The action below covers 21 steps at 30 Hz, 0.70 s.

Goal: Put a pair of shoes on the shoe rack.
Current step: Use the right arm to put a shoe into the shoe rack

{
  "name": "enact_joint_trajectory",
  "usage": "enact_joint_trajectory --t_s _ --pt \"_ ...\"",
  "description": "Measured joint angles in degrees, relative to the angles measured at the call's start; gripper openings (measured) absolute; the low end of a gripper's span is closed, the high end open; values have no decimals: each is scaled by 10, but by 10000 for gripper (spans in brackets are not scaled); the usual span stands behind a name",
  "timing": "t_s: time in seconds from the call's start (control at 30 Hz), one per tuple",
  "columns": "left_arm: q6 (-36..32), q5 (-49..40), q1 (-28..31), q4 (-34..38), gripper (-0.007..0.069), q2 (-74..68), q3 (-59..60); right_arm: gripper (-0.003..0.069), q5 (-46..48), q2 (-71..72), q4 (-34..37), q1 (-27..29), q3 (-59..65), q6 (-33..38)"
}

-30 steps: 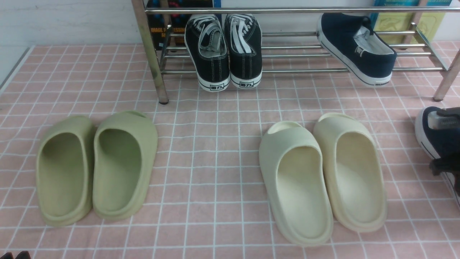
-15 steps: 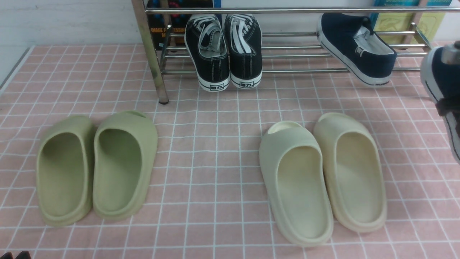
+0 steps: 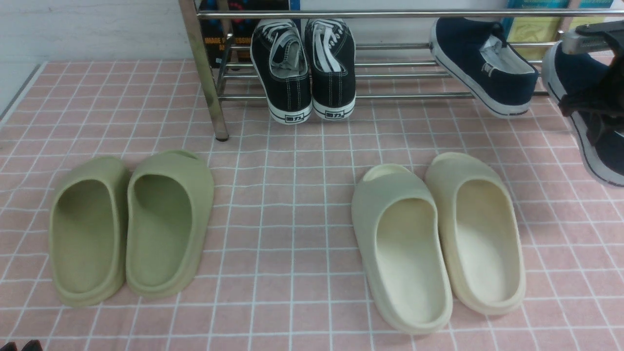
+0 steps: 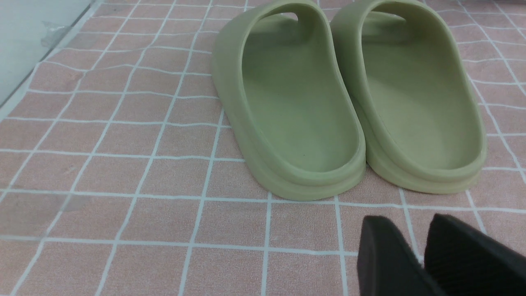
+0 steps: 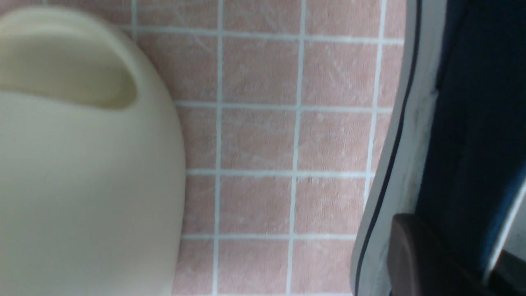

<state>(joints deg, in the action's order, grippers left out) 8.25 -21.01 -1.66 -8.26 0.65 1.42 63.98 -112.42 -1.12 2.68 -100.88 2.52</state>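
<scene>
Right gripper [image 3: 594,100] clenched one navy blue canvas slip-on shoe [image 3: 571,73] at two o'clock, just beside the chrome metal shoe rack [image 3: 404,96], where the other navy shoe [image 3: 475,53] lay tilted at one o'clock.

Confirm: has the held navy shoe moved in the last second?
Yes. The held navy shoe rose forward, from beside the cream slides to the shoe rack.

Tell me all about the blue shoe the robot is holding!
The held shoe is a navy canvas slip-on with a white rubber sole edged by a thin dark line. The right gripper is shut on its side, holding it tilted, seemingly off the pink checked cloth, rounded end toward the shoe rack, near its partner resting there. Its near end runs out of frame.
</scene>
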Motion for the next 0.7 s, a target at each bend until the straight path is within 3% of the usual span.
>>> enact_joint_trajectory --t_s 0.37,0.7 --pt "0 0 0 0 199 0 0 5 6 -160 35 0 -234 59" --pt "0 0 0 0 204 0 0 7 39 -236 52 -5 -374 90"
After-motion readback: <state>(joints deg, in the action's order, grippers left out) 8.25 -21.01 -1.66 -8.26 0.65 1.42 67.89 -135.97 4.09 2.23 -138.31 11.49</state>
